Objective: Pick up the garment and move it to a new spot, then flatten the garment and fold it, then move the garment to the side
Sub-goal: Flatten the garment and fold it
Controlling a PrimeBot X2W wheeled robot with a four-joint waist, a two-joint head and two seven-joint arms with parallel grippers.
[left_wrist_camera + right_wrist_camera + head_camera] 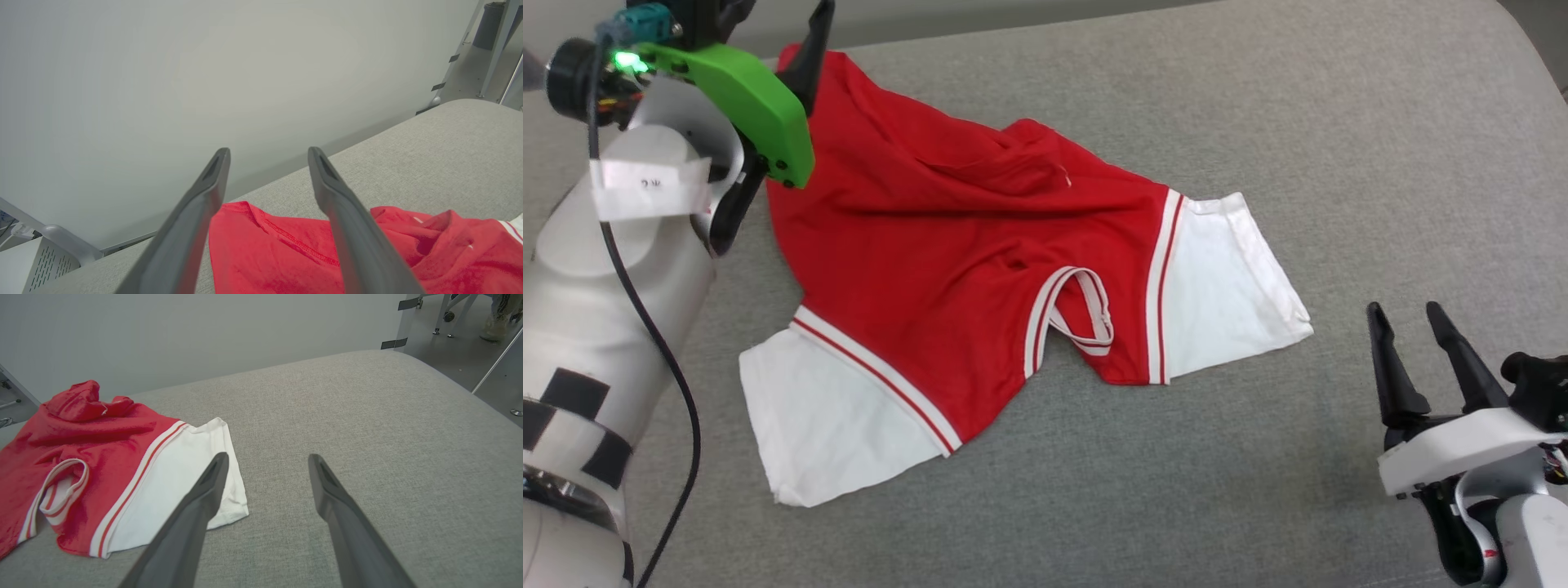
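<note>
Your garment (931,237) lies spread but rumpled on the grey padded surface (1298,122), left of centre in the head view. Its red body is creased and bunched toward the far side. One white sleeve (825,416) lies at the near left, the other (1225,286) points right, and the red-and-white striped collar (1078,310) loops open at the near edge.

Your left gripper (268,152) is up at the garment's far-left corner. In the left wrist view its two dark fingers (192,228) stand spread apart with nothing between them. The red cloth (278,253) lies beneath and between them, its stitched hem edge running across the gap. In the head view one finger (810,61) crosses the red edge at the top corner; you cannot tell from these pictures whether it touches the fabric.

Your right gripper (1405,309) sits at the lower right, jaws wide and empty, over bare grey surface — well apart from the right sleeve. In the right wrist view the garment (94,433) lies off to the left. That gripper's left finger (196,514) overlaps the sleeve's corner in the picture, though the head view shows clear surface between them.
</note>
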